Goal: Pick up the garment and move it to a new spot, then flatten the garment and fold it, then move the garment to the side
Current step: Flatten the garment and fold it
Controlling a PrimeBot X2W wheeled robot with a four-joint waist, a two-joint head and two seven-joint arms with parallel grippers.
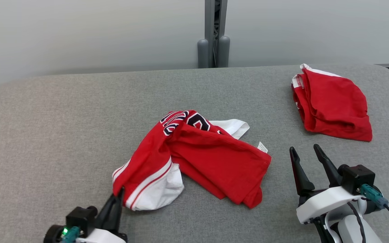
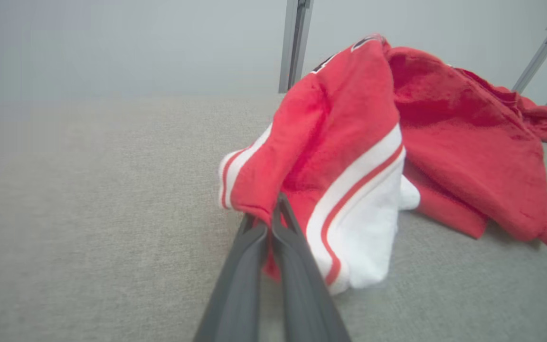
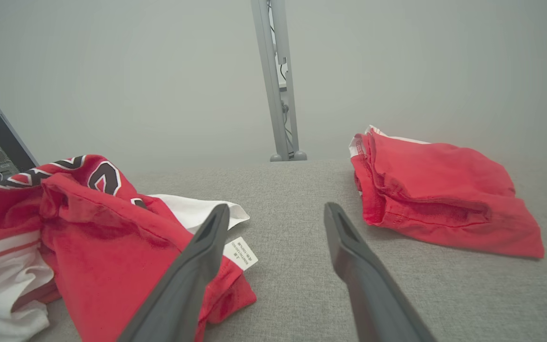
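A crumpled red garment (image 1: 211,158) with white striped trim and dark lettering lies in the middle of the grey padded table (image 1: 62,135). My left gripper (image 1: 120,193) sits at its near-left corner, shut on a red fold beside the white cuff. In the left wrist view the garment (image 2: 340,123) rises just beyond the gripper (image 2: 276,211), whose fingers pinch the cloth. My right gripper (image 1: 304,147) stands open just right of the garment, holding nothing. In the right wrist view the gripper (image 3: 277,208) points past the garment (image 3: 93,223) and its white label.
A second red garment (image 1: 333,104), folded, lies at the table's back right, also in the right wrist view (image 3: 435,194). A grey metal post (image 1: 213,33) stands behind the far edge against a pale wall. Bare table stretches to the left.
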